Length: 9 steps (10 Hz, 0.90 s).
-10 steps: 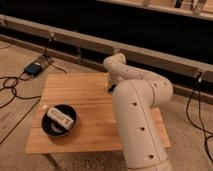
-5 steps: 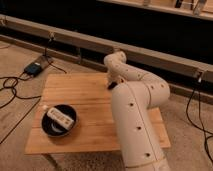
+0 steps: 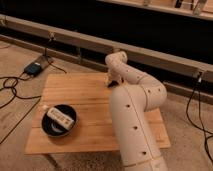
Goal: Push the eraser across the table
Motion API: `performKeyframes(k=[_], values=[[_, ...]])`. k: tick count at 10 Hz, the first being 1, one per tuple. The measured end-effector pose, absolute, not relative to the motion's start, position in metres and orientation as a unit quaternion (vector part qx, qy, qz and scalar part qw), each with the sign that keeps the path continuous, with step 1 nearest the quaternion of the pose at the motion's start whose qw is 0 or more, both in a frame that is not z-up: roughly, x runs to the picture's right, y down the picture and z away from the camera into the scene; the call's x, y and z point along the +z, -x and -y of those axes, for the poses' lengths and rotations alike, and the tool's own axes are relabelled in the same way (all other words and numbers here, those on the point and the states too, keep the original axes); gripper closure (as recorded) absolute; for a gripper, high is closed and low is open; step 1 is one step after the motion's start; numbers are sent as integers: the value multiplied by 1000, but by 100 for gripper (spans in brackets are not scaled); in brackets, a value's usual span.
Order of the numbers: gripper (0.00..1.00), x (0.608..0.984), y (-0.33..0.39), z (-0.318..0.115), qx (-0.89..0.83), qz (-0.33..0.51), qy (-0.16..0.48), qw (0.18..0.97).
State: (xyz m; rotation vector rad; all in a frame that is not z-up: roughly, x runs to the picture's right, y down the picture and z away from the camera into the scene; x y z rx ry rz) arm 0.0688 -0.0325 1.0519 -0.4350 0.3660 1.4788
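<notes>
Arm reaching over the far edge of the wooden bench [image 3: 90,107]

The gripper [image 3: 112,80] hangs low at the bench's far edge, a small dark shape at its tip, perhaps the eraser [image 3: 111,85]; how the jaws stand, I cannot tell. A white strip-shaped device [image 3: 60,116] lies in a black bowl [image 3: 48,129] near the front left

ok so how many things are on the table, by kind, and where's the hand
black bowl: 1
white strip-shaped device, lying in the bowl: 1
small dark item at the hand, probably the eraser: 1
total: 3
the hand is low over the table's far edge.
</notes>
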Motion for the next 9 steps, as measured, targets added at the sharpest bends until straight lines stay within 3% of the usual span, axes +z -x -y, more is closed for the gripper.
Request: performKeyframes(k=[9], values=[[35, 1055, -70, 59, 680, -145, 183, 695]])
